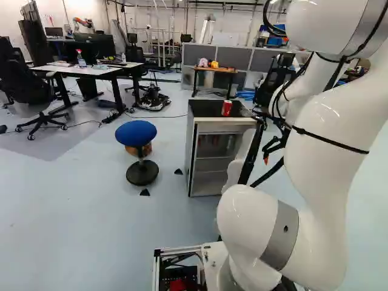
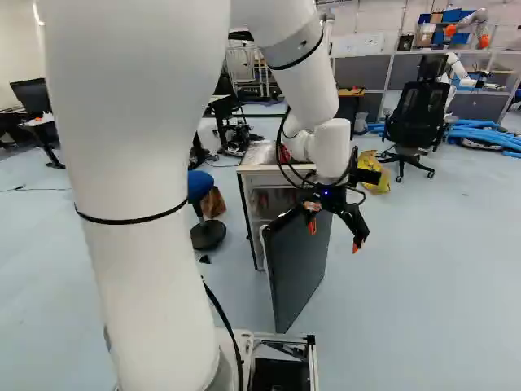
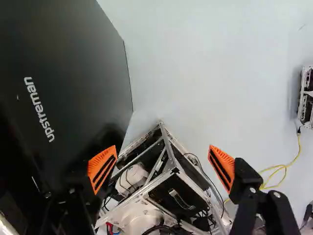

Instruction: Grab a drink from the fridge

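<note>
Drinks [image 1: 230, 143] seem to be on the upper level inside the mini fridge [image 1: 191, 157], roughly 12 o'clock from base (12 = straight ahead); too small to tell type. Red soda can [image 1: 227, 108] upright on fridge top, outside the compartment. Blue-topped wobble stool [image 1: 136, 133] about 10 o'clock from fridge.

Black fridge door [image 2: 297, 261] stands wide open, swung out toward base. Jaws [image 3: 162, 157] released, spread apart, nothing gripped; roughly 4 o'clock from fridge cabinet, near the door's printed outer face.

Progress: door opening looks done, maybe halfway overall. Left: get round the door's free edge, line up with the compartment, reach in, close on one drink, pull it out. No drink taken by the jaws. Next move likely needs a swing toward 9 o'clock, clear of the door; cutting it short could knock the door inward.
</note>
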Motion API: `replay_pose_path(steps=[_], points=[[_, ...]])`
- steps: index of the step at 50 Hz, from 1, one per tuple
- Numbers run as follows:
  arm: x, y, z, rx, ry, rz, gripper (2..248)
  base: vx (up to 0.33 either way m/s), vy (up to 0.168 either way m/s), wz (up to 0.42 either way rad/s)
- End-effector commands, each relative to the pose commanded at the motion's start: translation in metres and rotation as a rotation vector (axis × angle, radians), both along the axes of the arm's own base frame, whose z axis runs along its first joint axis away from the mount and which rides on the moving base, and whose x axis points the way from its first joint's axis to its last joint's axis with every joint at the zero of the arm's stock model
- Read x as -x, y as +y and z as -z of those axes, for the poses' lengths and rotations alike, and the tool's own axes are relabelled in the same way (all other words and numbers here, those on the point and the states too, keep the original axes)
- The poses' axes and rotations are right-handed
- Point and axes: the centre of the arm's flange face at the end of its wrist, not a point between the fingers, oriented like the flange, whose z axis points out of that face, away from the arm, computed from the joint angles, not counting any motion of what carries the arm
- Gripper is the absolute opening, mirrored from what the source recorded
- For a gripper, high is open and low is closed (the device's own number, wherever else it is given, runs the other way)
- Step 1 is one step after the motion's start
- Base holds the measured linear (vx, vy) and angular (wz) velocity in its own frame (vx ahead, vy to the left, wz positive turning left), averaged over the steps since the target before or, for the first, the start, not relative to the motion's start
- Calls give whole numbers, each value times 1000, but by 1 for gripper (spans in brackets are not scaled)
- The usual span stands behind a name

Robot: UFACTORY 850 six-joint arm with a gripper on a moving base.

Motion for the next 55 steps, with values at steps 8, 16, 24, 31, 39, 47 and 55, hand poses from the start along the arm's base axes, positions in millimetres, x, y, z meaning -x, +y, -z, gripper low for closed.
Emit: replay_pose_path(steps=[8, 16, 24, 31, 39, 47, 55], points=[[7, 10, 0, 38, -16, -57, 247, 0, 0, 0], [14, 20, 0, 79, -31, -130, 247, 0, 0, 0], [20, 30, -1, 121, -48, -211, 247, 0, 0, 0], [25, 39, -1, 158, -63, -287, 247, 0, 0, 0], [27, 46, -2, 200, -83, -378, 247, 0, 0, 0], [24, 49, -4, 241, -106, -470, 247, 0, 0, 0], [20, 50, -5, 280, -130, -563, 247, 0, 0, 0]])
